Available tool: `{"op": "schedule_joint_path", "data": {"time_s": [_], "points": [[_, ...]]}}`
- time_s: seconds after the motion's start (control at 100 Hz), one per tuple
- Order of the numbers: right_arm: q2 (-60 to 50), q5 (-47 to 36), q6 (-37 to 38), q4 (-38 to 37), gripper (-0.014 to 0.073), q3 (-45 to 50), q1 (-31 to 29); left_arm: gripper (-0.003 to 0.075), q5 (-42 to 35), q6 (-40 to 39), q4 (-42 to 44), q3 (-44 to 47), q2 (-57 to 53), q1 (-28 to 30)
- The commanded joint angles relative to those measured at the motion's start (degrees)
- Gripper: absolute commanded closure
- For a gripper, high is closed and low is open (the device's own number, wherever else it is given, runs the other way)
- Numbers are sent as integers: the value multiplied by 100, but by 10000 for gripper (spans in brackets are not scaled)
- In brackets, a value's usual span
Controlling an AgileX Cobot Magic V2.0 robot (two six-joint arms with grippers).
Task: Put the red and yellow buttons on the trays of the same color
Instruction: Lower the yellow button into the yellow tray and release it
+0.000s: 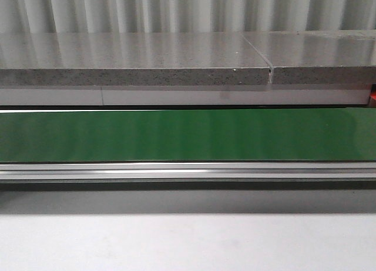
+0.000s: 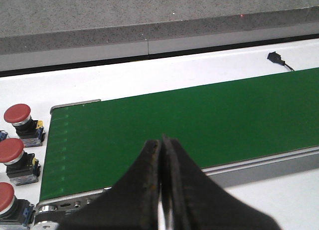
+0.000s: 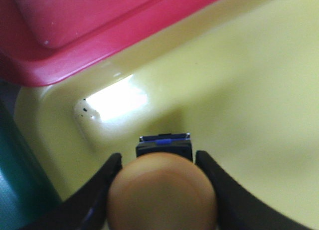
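Yellow button [image 3: 162,192] sits pinched in the right gripper [image 3: 160,190] just over the yellow tray [image 3: 249,90], red tray [image 3: 89,30] at 11 o'clock; left gripper [image 2: 160,190] pressed together, empty; risk: button tips or rolls on release.

A white table [image 2: 174,75] is carrying a green conveyor belt [image 2: 189,125]. Three red buttons [image 2: 20,120] are sitting on the table just beside the belt's end, and a small black plug [image 2: 275,57] is lying beyond it.
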Motion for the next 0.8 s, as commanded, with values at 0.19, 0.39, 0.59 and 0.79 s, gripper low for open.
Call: {"op": "schedule_joint_path", "data": {"time_s": [0.19, 0.39, 0.59, 0.79], "points": [[-41, -196, -2, -55, 206, -131, -42, 740, -394, -2, -129, -147, 14, -35], [-35, -196, -2, -55, 57, -131, -42, 740, -394, -2, -129, -147, 14, -35], [-214, -196, -2, -55, 41, -141, -42, 740, -394, -2, -129, -147, 14, -35], [-945, -238, -2, -55, 41, -160, -22, 740, -394, -2, -129, -147, 14, -35]]}}
